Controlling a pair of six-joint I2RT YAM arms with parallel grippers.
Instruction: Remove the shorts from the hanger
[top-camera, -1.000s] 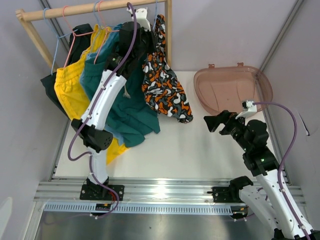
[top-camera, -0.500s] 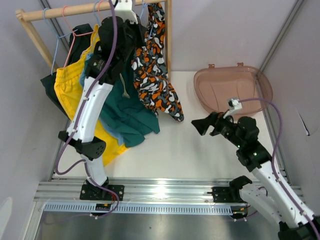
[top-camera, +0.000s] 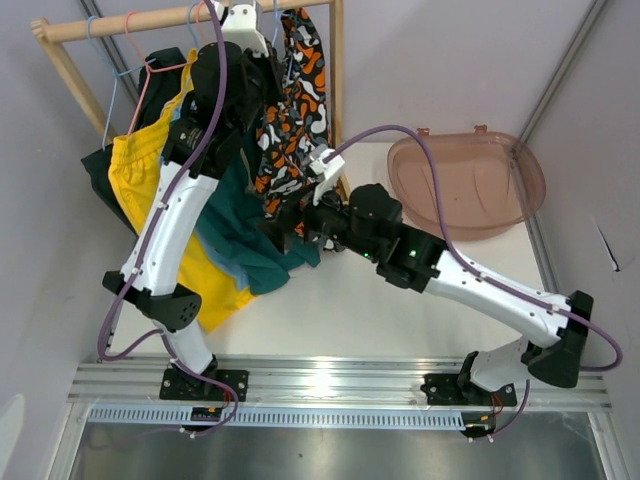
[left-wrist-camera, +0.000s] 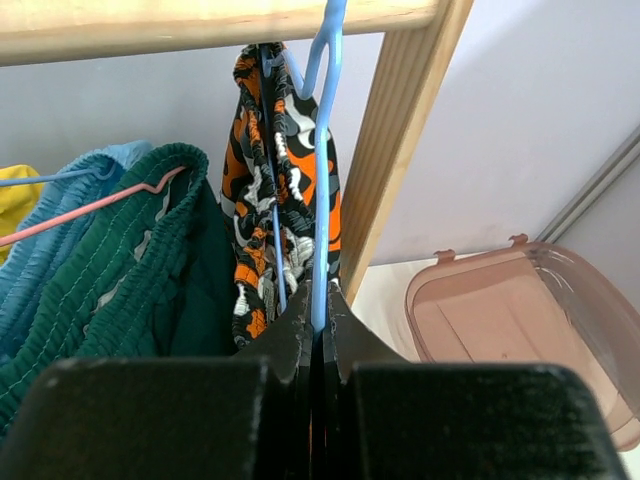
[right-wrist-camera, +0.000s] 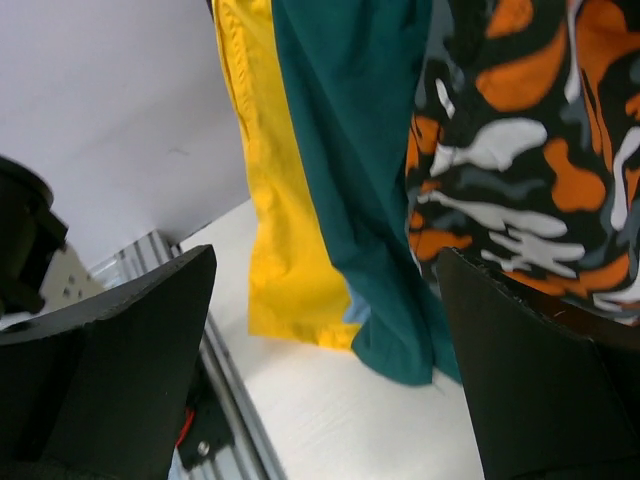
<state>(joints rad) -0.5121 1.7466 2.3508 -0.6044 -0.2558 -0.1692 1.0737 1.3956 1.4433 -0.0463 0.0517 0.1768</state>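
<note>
My left gripper (left-wrist-camera: 319, 312) is shut on the lower wire of a blue hanger (left-wrist-camera: 323, 150) that hooks over the wooden rail (top-camera: 110, 22). The orange-black-white patterned shorts (top-camera: 290, 110) hang from that hanger. Beside them on the rail hang teal shorts (top-camera: 250, 230), light blue shorts (left-wrist-camera: 60, 200), yellow shorts (top-camera: 145, 180) and black shorts (top-camera: 100, 170). My right gripper (top-camera: 285, 228) is open at the lower hem of the patterned shorts (right-wrist-camera: 520, 180), with the fabric in front of its jaws and nothing between them.
The rack's upright wooden post (top-camera: 338, 80) stands just right of the patterned shorts. A translucent pink-brown tub (top-camera: 465, 180) lies at the back right of the white table (top-camera: 380, 310). A metal rail (top-camera: 330, 385) runs along the near edge.
My right arm has swung left from beside the tub to the hem of the patterned shorts. My left gripper has shifted up and left with the hanger, drawing the shorts closer to the rail.
</note>
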